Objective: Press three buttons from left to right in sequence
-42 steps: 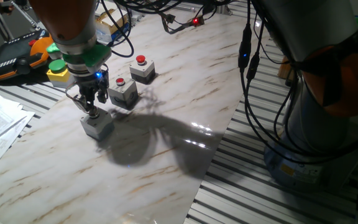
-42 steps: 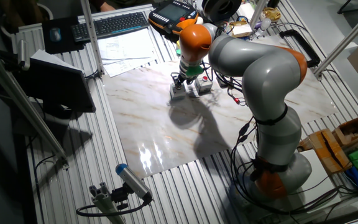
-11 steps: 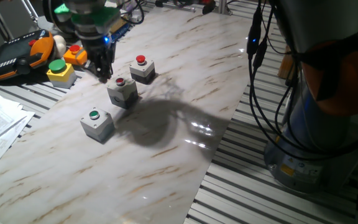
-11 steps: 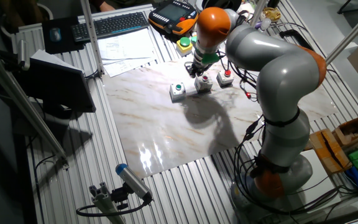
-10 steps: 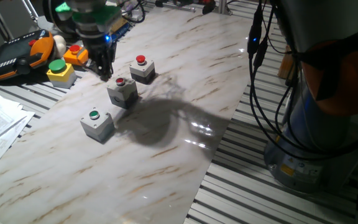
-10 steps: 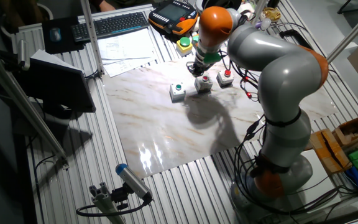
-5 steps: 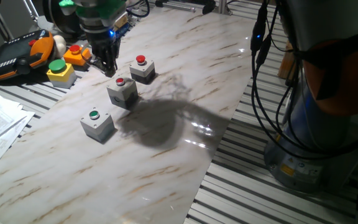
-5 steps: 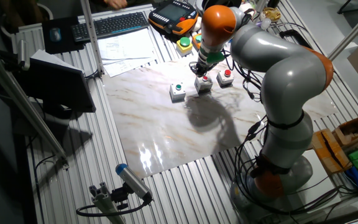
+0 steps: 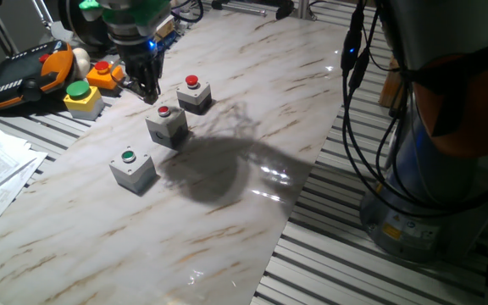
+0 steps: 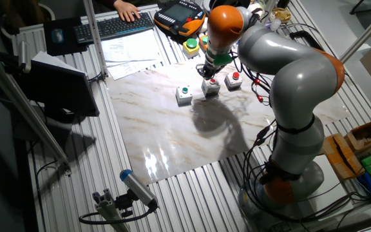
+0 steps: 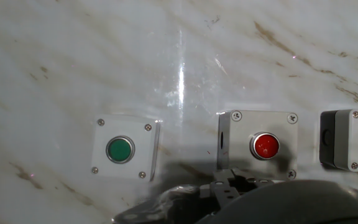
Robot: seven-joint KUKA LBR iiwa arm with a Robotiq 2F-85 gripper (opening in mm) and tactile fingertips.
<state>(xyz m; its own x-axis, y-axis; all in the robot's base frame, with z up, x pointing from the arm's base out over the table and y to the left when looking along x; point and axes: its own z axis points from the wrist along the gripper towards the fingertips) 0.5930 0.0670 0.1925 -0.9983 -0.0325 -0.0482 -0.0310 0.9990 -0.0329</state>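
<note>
Gripper [image 9: 150, 91] hangs above middle red button [image 9: 163, 111], fingers closed; slight offset probably means hitting the box edge instead.

A: Arm pose?
B: Grey-and-orange KUKA robot arm [image 10: 282, 71] arches from its base over the table, wrist pointing straight down.
A: Gripper?
B: Black two-finger gripper [image 9: 148, 91] hangs vertical under the green-ringed wrist, blue light lit on it. Also seen at [image 10: 206, 71].
A: Fingers open or closed?
B: Closed, though tips small and dark in both fixed views, hand view only shows a blurred dark edge.
</note>
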